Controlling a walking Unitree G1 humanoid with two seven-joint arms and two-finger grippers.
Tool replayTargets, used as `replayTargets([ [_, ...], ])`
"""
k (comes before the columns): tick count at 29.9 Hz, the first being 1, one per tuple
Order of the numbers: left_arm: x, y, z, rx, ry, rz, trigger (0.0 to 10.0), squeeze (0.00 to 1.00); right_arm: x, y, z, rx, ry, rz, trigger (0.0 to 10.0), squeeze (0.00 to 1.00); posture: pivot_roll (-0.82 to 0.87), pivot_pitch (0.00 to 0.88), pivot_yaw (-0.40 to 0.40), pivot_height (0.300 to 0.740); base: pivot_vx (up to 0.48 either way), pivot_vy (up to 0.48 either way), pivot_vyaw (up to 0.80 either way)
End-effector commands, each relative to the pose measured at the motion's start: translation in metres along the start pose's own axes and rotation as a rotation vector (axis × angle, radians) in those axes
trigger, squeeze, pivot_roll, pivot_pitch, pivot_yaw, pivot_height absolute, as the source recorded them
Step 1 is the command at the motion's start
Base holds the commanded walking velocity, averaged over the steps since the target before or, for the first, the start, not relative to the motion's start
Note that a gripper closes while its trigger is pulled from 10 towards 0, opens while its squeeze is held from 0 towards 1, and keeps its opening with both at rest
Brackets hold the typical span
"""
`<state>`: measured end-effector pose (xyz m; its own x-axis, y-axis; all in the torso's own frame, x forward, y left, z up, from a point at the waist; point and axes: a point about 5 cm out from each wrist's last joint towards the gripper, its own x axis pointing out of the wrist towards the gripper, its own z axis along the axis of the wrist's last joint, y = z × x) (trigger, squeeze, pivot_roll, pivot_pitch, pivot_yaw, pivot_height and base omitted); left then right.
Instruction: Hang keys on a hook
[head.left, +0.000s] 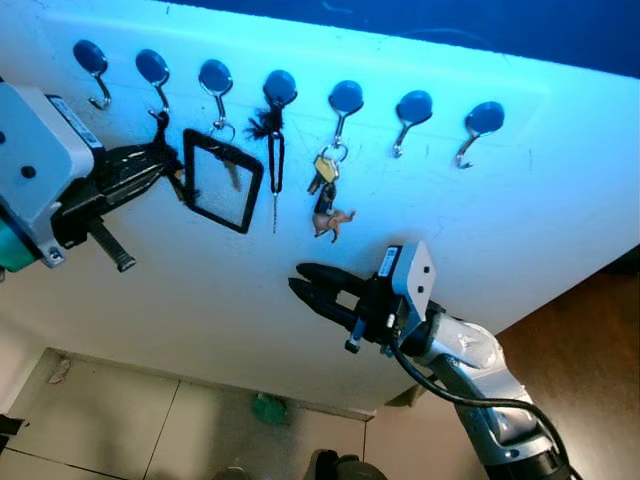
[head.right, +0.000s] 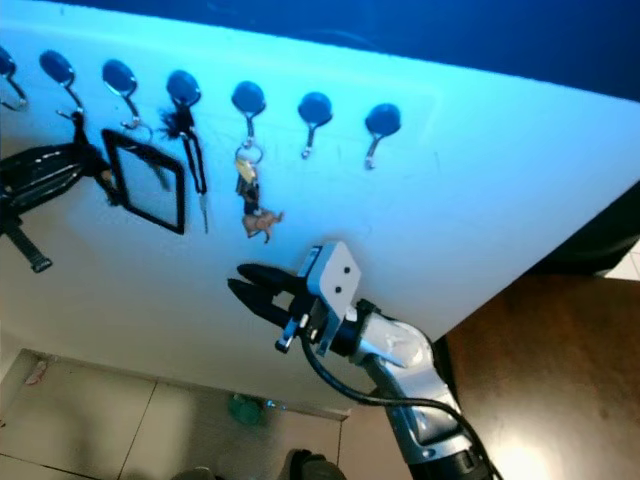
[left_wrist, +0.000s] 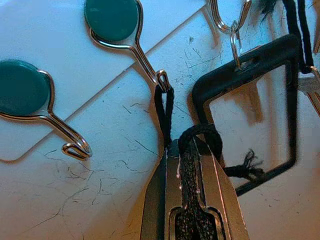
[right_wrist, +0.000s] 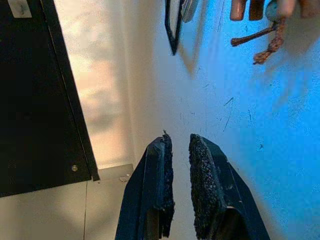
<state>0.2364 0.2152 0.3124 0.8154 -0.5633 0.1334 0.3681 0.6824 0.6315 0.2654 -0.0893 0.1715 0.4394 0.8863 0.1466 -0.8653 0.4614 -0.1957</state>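
I have the left gripper (left_wrist: 192, 150) up at the row of blue-capped hooks on the white wall, jaws pinching a black cord loop (left_wrist: 164, 114) whose far end already sits over the tip of the second hook (left_wrist: 147, 64). I take that cord to be the lanyard of the keys I am hanging, though I cannot make out the keys themselves. So the step in hand is the hanging itself, near its end. Next I would ease the cord deeper into the hook's bend, spread the jaws and back straight off, keeping clear of the black badge frame (head.left: 222, 182) just beside that hook.

The right gripper (head.left: 312, 287) hangs below the row, off the wall, jaws slightly parted and holding nothing.

The head view gives me the whole row: seven hooks, the frame on the third, a black tassel (head.left: 272, 130) on the fourth, and a key bunch with a small brown animal charm (head.left: 332, 222) on the fifth. It cannot show whether the cord is seated. The left wrist view settles that, showing the loop over the hook tip. The right wrist view adds a dark door (right_wrist: 37, 95) and pale floor tiles (right_wrist: 55, 210) below the hooks.
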Motion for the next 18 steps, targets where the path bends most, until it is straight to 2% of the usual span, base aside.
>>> replayTargets([
  [1,-0.003,0.004,-0.001,0.019,0.019,0.02,10.0,0.0,-0.001,0.002,-0.001,0.007,0.006,0.007,10.0,0.0,0.1,0.101,0.031,0.74,0.0,0.0,0.0],
  [4,-0.004,0.008,-0.002,0.017,0.018,0.052,10.0,0.0,-0.001,0.002,-0.001,0.007,0.007,0.006,10.0,0.0,0.1,0.101,0.031,0.74,0.0,0.0,0.0],
  [5,-0.004,0.008,-0.002,0.003,0.012,0.054,10.0,0.34,-0.001,0.002,-0.001,0.008,0.007,0.006,10.0,0.0,0.1,0.102,0.032,0.74,0.0,0.0,0.0],
  [7,-0.004,0.009,-0.002,-0.008,0.008,0.054,10.0,0.34,-0.001,0.002,-0.001,0.008,0.007,0.005,10.0,0.0,0.1,0.102,0.032,0.74,0.0,0.0,0.0],
  [8,-0.005,0.008,-0.002,-0.039,0.0,0.05,10.0,1.0,-0.002,0.002,-0.001,0.007,0.008,0.006,10.0,0.0,0.1,0.103,0.032,0.74,0.0,0.0,0.0],
  [12,-0.013,0.001,0.006,-0.117,-0.052,-0.022,10.0,1.0,-0.002,0.002,-0.001,0.007,0.01,0.006,10.0,0.0,0.1,0.103,0.032,0.74,0.0,0.0,0.0],
  [16,-0.017,-0.004,0.009,-0.128,-0.06,-0.058,10.0,1.0,-0.003,0.002,-0.001,0.007,0.011,0.006,10.0,0.0,0.1,0.104,0.034,0.74,0.0,0.0,0.0],
  [17,-0.022,-0.009,0.01,-0.15,-0.054,-0.099,10.0,0.54,-0.003,0.002,-0.001,0.007,0.012,0.005,10.0,0.0,0.1,0.106,0.04,0.74,0.0,0.0,0.0],
  [18,-0.028,-0.015,0.009,-0.178,-0.041,-0.133,10.0,0.0,-0.004,0.002,-0.001,0.007,0.013,0.004,10.0,0.0,0.1,0.106,0.043,0.74,0.0,0.0,0.0],
])
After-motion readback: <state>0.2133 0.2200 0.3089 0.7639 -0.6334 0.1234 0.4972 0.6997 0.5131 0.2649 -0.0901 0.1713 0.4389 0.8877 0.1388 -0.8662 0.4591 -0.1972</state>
